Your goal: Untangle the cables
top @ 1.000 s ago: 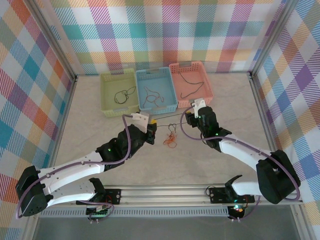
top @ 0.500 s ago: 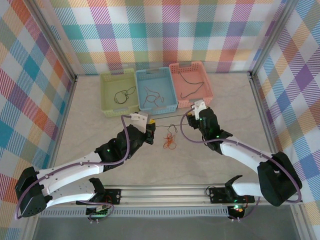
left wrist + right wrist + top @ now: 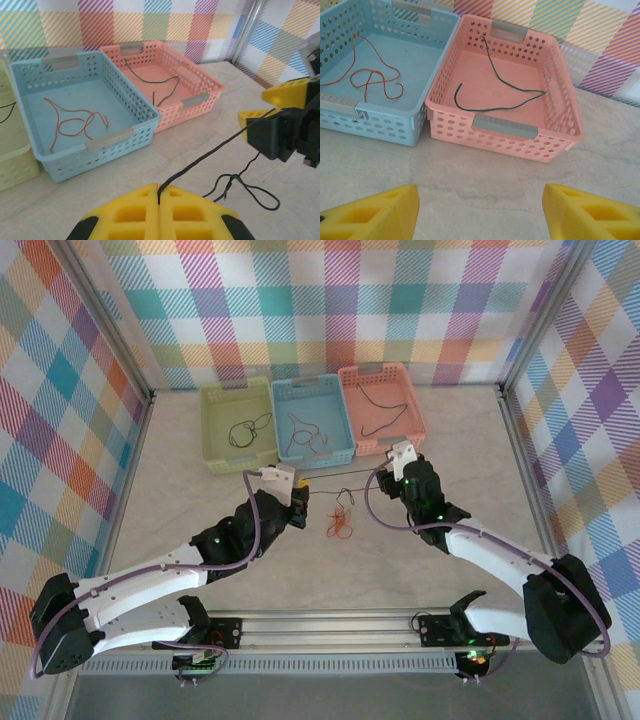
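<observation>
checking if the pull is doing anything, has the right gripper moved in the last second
Yes, slightly: the right gripper has shifted right and toward the near edge, away from the pink basket.

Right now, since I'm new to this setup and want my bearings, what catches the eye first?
A black cable stretches mid-table from the shut left hand toward the open right hand. Just nearer the arms lies a small orange tangle. Along the far edge stand a green basket, a blue basket and a pink basket, side by side.
</observation>
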Tool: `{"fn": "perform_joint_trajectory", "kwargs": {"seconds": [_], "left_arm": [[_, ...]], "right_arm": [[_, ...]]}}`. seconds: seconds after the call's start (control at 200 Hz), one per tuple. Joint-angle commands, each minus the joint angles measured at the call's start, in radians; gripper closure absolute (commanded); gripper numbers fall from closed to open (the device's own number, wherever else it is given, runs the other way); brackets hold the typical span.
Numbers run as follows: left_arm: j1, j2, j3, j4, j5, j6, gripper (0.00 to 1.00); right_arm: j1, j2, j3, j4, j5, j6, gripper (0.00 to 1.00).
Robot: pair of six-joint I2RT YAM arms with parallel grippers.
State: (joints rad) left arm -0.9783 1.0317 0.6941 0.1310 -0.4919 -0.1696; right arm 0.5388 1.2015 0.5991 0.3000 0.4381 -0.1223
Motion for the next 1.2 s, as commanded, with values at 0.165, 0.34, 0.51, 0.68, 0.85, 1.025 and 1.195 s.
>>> {"fn": "perform_joint_trajectory", "kwargs": {"seconds": [0.165,0.34,0.51,0.68,0.85,1.025,1.195], "left_arm": [[0.022,-0.008,0.021,-0.045,-0.180,-0.047,1.00],[0.026,0.004,0.025,-0.050,-0.174,-0.047,1.00],[0.027,0.025,0.038,-0.059,-0.166,-0.040,1.00],[0.029,0.035,0.040,-0.056,-0.151,-0.034,1.00],[0.030,0.050,0.045,-0.059,-0.146,-0.034,1.00],[0.035,0.051,0.045,-0.059,-0.136,-0.038,1.00],[0.035,0.049,0.045,-0.047,-0.084,-0.029,1.00]], "right_arm": [[-0.022,-0.027,-0.029,0.019,0.166,-0.040,0.32],[-0.020,-0.071,-0.037,0.012,0.093,-0.028,0.32],[-0.017,-0.139,-0.028,-0.030,0.053,-0.066,0.37],[-0.017,-0.173,0.040,-0.131,0.062,-0.203,0.40],[-0.016,-0.125,0.072,-0.121,0.250,-0.385,0.39],[-0.016,-0.103,0.077,-0.083,0.294,-0.425,0.37],[-0.018,-0.174,0.055,-0.120,0.030,-0.280,0.39]]}}
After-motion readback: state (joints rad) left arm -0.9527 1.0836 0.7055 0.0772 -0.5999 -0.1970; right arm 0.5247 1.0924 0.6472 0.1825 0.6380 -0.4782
